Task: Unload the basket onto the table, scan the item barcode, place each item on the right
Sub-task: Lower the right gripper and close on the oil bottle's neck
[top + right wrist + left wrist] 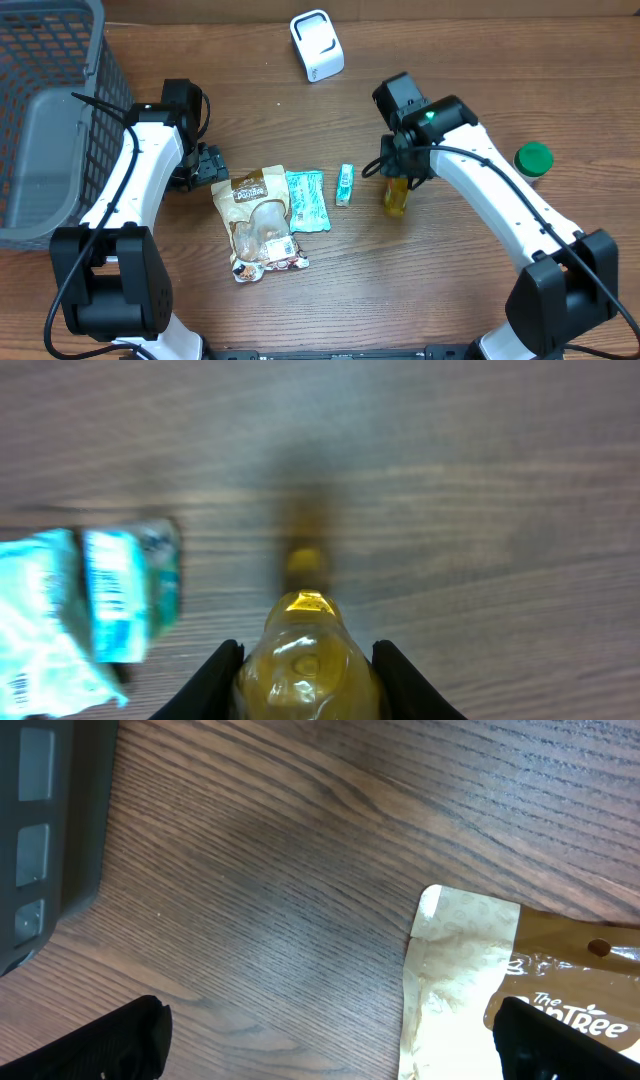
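Observation:
My right gripper is shut on a small amber, honey-coloured bottle right of the table's middle. In the right wrist view the bottle fills the gap between the two black fingers, its tip pointing at the wood; no barcode shows on it. The white scanner stands at the back centre. My left gripper is open beside the top corner of a brown snack bag. In the left wrist view, the bag's corner lies by the right fingertip of that gripper.
Two teal packets, one large and one small, lie between the bag and the bottle. The packets also show in the right wrist view. A green-lidded jar stands at the right. A grey mesh basket fills the left edge.

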